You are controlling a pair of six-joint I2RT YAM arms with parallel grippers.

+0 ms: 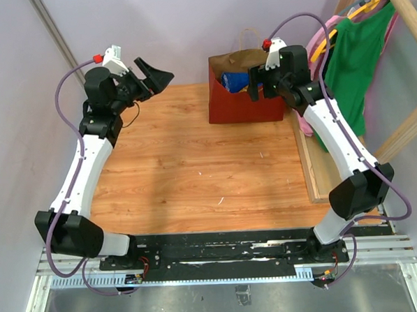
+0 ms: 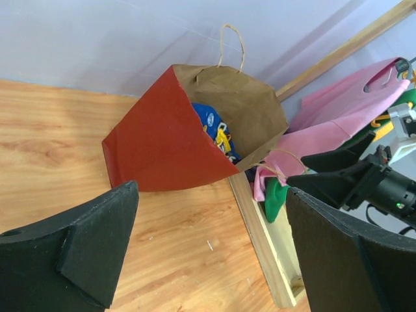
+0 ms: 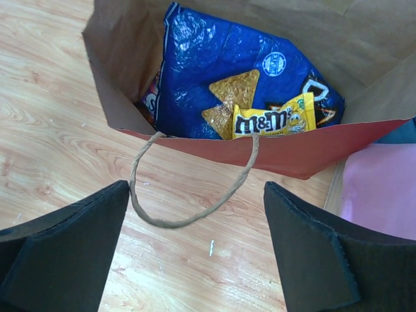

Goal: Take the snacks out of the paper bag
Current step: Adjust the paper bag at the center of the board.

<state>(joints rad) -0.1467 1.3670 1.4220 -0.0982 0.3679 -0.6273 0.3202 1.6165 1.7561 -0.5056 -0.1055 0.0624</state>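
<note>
Paper bag [image 1: 235, 107] stands upright at the far edge of the tabletop [image 1: 181, 164], toward the far right corner, mouth open. Inside is a blue Doritos bag [image 3: 208, 65], with a yellow M&M's packet [image 3: 274, 121] lying on it. Right fingers [image 3: 312, 247] are spread wide, empty, above the bag's near rim. Left fingers [image 2: 84, 247] are spread wide, empty, near the far left corner.
</note>
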